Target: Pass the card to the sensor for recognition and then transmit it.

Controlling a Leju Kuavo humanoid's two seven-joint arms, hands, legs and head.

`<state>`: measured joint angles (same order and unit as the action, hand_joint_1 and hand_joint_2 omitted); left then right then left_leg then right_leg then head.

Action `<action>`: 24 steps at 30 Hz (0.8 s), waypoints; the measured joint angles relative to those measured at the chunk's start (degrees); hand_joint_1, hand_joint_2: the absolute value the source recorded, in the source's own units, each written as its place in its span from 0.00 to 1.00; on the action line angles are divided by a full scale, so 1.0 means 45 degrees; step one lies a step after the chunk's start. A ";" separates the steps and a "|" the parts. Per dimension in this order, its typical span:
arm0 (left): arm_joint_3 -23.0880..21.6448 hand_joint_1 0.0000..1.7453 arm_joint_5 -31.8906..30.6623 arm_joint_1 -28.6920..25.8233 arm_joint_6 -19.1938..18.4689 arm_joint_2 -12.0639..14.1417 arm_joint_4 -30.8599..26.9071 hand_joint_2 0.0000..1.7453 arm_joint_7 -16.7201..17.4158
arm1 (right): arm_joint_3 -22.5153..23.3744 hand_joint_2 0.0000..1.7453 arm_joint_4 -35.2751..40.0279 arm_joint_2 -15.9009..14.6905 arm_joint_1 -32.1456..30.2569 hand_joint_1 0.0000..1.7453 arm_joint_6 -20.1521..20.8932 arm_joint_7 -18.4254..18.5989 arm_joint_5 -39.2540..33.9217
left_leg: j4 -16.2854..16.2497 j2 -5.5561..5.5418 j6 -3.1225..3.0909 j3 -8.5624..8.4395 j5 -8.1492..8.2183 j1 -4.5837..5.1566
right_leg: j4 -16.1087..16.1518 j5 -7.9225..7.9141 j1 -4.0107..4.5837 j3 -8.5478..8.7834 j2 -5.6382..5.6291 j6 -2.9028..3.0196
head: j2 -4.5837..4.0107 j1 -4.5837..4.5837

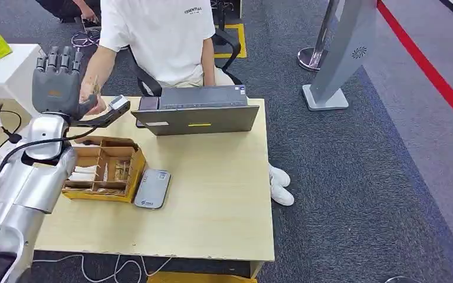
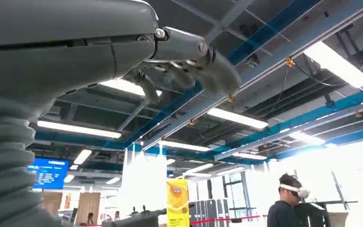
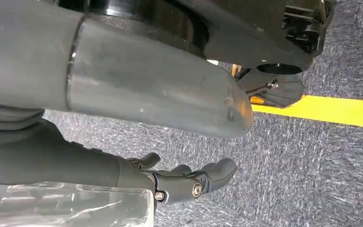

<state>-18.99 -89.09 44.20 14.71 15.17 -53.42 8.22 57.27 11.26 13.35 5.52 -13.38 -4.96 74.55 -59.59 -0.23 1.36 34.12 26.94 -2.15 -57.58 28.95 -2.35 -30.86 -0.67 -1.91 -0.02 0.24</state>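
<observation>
My left hand (image 1: 58, 82) is raised above the table's far left corner, fingers straight up and spread, with nothing visible in it. In the left wrist view the hand (image 2: 184, 66) stretches toward the ceiling. A person's hand (image 1: 97, 104) is right beside its thumb. Next to that, a dark flat piece with a pale end (image 1: 117, 105) is up in the air by the laptop; I cannot tell if it is the card. A grey-blue sensor pad (image 1: 152, 188) lies flat on the table. My right hand (image 3: 182, 182) hangs over the carpet, fingers loosely apart and holding nothing.
A wooden compartment box (image 1: 103, 168) with cards stands beside the sensor pad. A grey laptop (image 1: 197, 115) sits at the far table edge in front of a seated person (image 1: 159, 35). Black cables (image 1: 12, 138) run at the left. A grey kiosk stand (image 1: 342, 59) rises at the right.
</observation>
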 joint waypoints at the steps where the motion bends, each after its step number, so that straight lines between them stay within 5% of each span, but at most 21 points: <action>1: 0.0000 0.00 0.0000 -0.0007 0.0000 -0.0039 0.0000 1.00 0.0000 | 0.0000 0.00 0.0000 0.0000 0.0001 0.00 0.0000 0.0000 -0.0005 | 0.0000 0.0000 0.0000 0.0001 0.0000 0.0000 | 0.0000 0.0000 0.0000 0.0000 -0.0001 0.0000 | 0.0000 0.0000; 8: 0.0000 0.00 0.0185 -0.0198 0.0229 -0.0277 -0.0015 1.00 -0.0194 | 0.0010 0.00 0.0000 0.0000 0.0006 0.00 -0.0005 0.0000 -0.0068 | 0.0000 -0.0001 0.0000 0.0000 0.0000 0.0001 | 0.0000 0.0000 -0.0001 0.0002 0.0001 0.0000 | 0.0000 0.0000; 12: 0.0000 0.00 0.0496 -0.1290 0.0296 -0.0481 -0.0992 1.00 -0.0588 | 0.0136 0.00 0.0000 0.0000 0.0005 0.00 -0.0083 0.0000 -0.0384 | 0.0001 0.0004 0.0000 0.0002 0.0002 0.0004 | 0.0002 0.0000 -0.0003 0.0001 -0.0007 0.0000 | 0.0000 -0.0005; 19: -0.0353 0.00 0.0308 -0.5858 0.0537 -0.0379 -0.6445 1.00 -0.1292 | 0.0912 0.00 0.0000 0.0005 -0.0005 0.00 -0.0615 0.0039 -0.1461 | 0.0005 0.0051 0.0004 0.0015 0.0042 0.0009 | 0.0012 0.0014 -0.0006 -0.0024 -0.0050 -0.0004 | 0.0000 0.0000; 24: -0.1536 0.00 -0.0156 -0.9130 0.1724 0.0613 -0.9765 1.00 -0.0674 | 0.1467 0.00 0.0000 0.0238 -0.0021 0.00 -0.1671 -0.0020 -0.1924 | 0.0009 0.0062 0.0004 0.0036 0.0055 0.0003 | 0.0013 0.0031 -0.0002 -0.0062 -0.0047 0.0002 | 0.0000 0.0000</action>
<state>-25.91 -89.79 3.12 22.47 17.93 -97.36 5.18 63.87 11.26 14.43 5.42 -20.90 -5.05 65.90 -59.55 0.05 1.38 34.29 27.19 -2.13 -57.52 29.09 -2.36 -31.14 -0.89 -1.91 -0.02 0.24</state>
